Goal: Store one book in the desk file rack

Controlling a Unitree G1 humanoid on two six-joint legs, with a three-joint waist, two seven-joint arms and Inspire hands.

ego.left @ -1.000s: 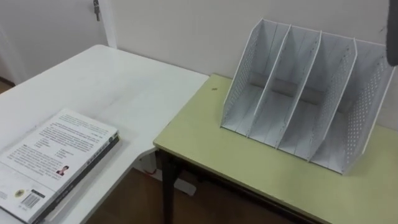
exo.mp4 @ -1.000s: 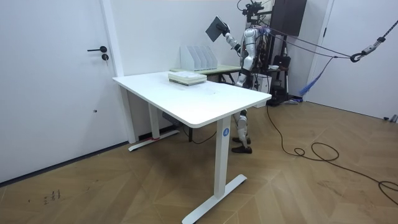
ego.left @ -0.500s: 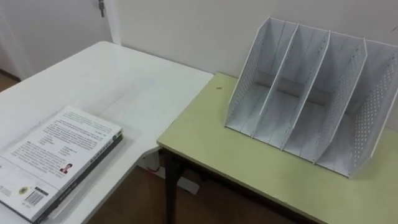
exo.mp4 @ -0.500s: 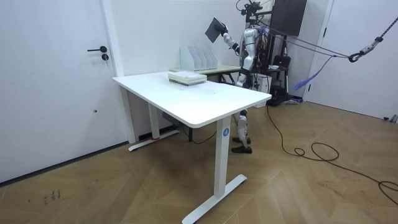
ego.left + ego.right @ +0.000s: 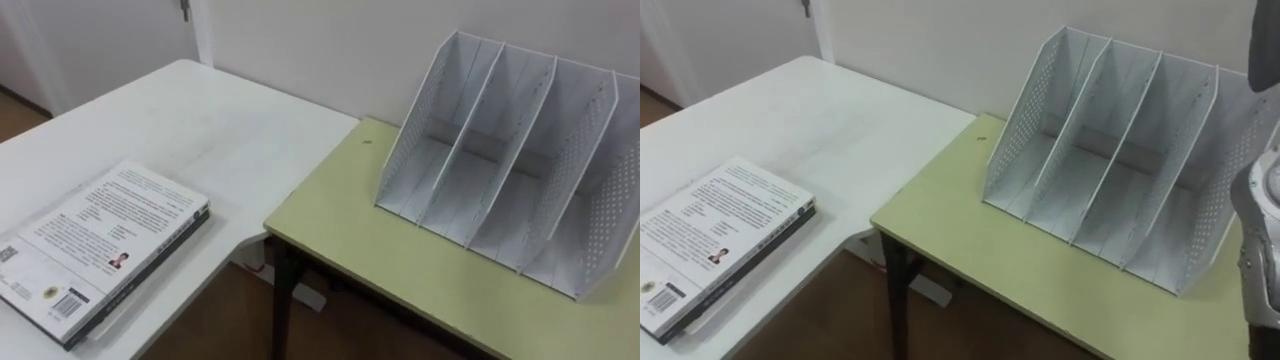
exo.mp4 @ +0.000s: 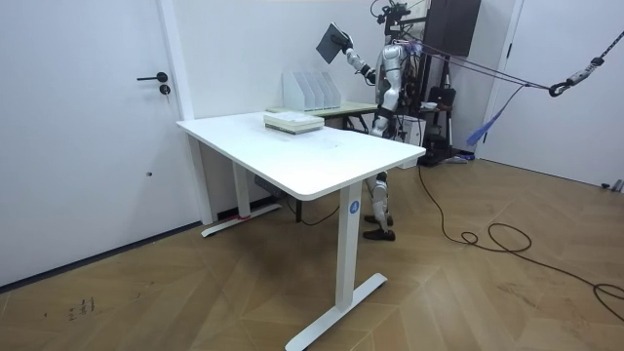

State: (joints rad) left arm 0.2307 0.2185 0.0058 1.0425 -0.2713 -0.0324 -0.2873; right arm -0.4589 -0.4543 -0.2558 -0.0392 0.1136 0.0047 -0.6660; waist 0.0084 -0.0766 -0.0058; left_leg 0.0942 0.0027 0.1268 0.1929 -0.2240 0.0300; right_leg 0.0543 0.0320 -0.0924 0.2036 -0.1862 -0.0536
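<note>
The white file rack with several upright slots stands on the green desk against the wall, and its slots hold nothing. In the room view I stand at that desk and my right hand is raised high, shut on a dark book held tilted above the rack. My right forearm rises along the right edge of the right eye view. My left hand hangs low at my side.
A stack of books lies on the white table to the left of the green desk, near its front edge. No gap separates the two tables. The wall runs right behind the rack.
In the room view the raised book has moved a little toward the rack. The eye view has shifted, which is the camera's own move; rack and stack have stayed put.
</note>
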